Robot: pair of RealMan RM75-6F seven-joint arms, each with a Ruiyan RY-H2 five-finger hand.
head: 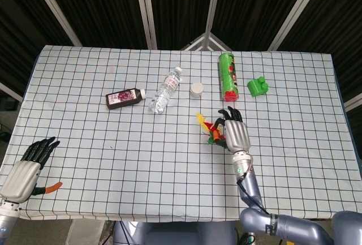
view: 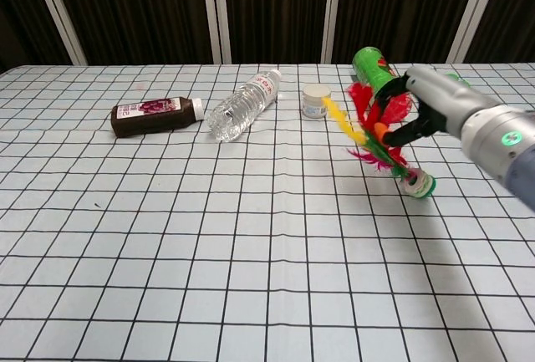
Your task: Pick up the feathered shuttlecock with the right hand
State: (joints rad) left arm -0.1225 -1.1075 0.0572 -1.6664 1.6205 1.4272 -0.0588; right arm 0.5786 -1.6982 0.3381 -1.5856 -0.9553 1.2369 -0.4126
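Right hand (view: 439, 107) pinching feathered shuttlecock (view: 380, 132) in curled fingers, holding it tilted above checkered tablecloth (head: 113, 160), toward table's 3 o'clock side. Left hand (head: 25, 168) resting at 8 o'clock edge, fingers spread. Dark curtains (view: 267, 11) hanging behind table.

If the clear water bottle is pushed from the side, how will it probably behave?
The clear water bottle lies on its side on the table, so it would probably roll. It looks like thin plastic and possibly empty, so likely light and may dent. Its ridged wall may feel slippery.
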